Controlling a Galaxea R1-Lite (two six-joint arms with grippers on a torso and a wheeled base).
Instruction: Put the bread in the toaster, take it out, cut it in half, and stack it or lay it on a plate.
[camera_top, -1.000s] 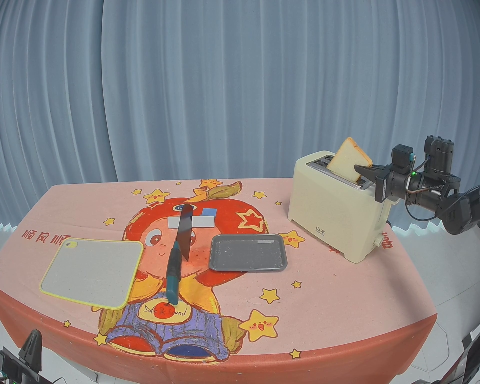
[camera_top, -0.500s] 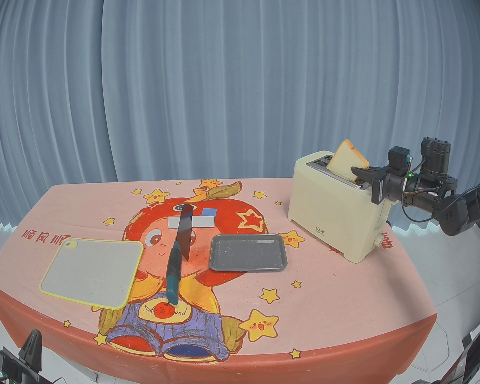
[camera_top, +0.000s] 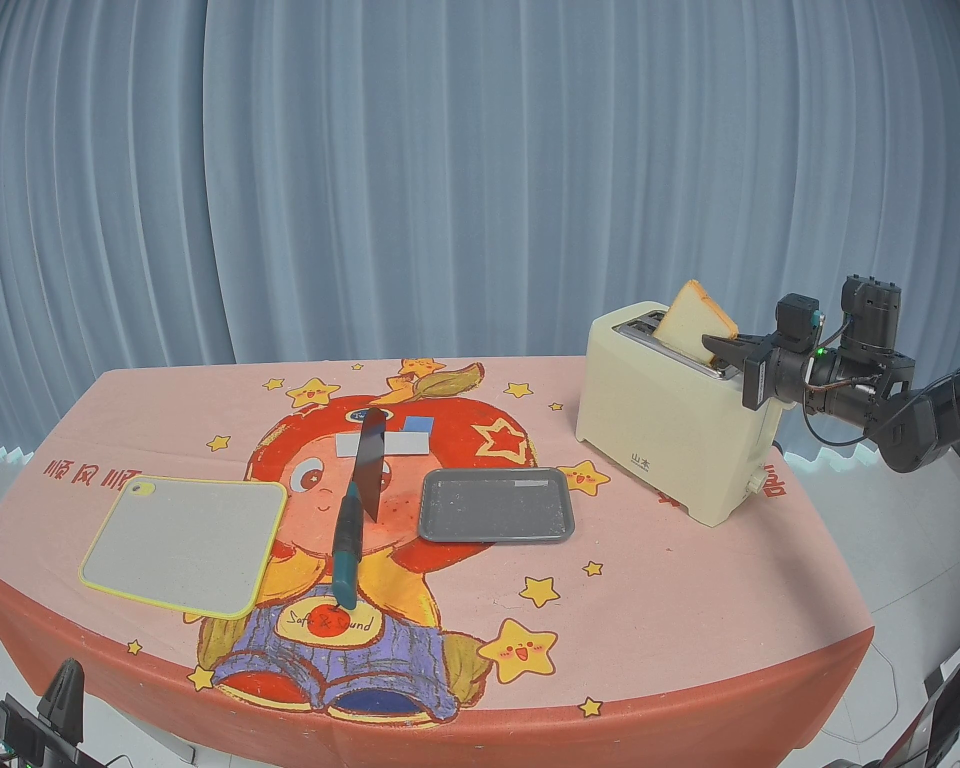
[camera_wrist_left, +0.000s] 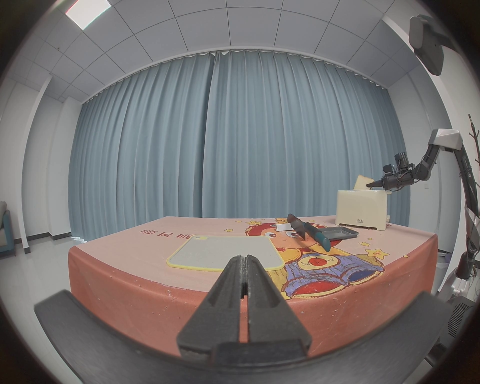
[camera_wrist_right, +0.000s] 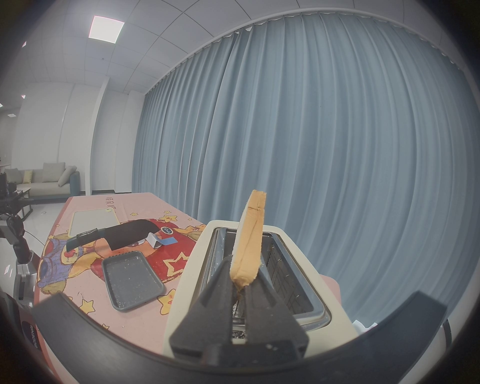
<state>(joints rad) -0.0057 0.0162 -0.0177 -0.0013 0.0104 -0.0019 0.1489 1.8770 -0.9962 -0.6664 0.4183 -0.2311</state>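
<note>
A slice of bread (camera_top: 695, 322) leans over the top of the cream toaster (camera_top: 670, 420) at the table's right end. Its lower part is down in a slot and its upper corner sticks out. My right gripper (camera_top: 722, 345) is shut on the bread's right edge; in the right wrist view the gripper (camera_wrist_right: 243, 272) pinches the crust of the bread (camera_wrist_right: 248, 240) just above the slot. My left gripper (camera_wrist_left: 243, 265) is shut on nothing, low in front of the table's near left edge.
A grey tray (camera_top: 497, 505) lies mid-table, left of the toaster. Left of the tray lies a dark knife with a teal handle (camera_top: 355, 500), and further left a grey cutting board with a yellow rim (camera_top: 185, 545). A blue curtain hangs behind the table.
The right gripper has shifted a little left and down with the bread, lowering the slice slightly toward the slot. The left arm has not moved.
</note>
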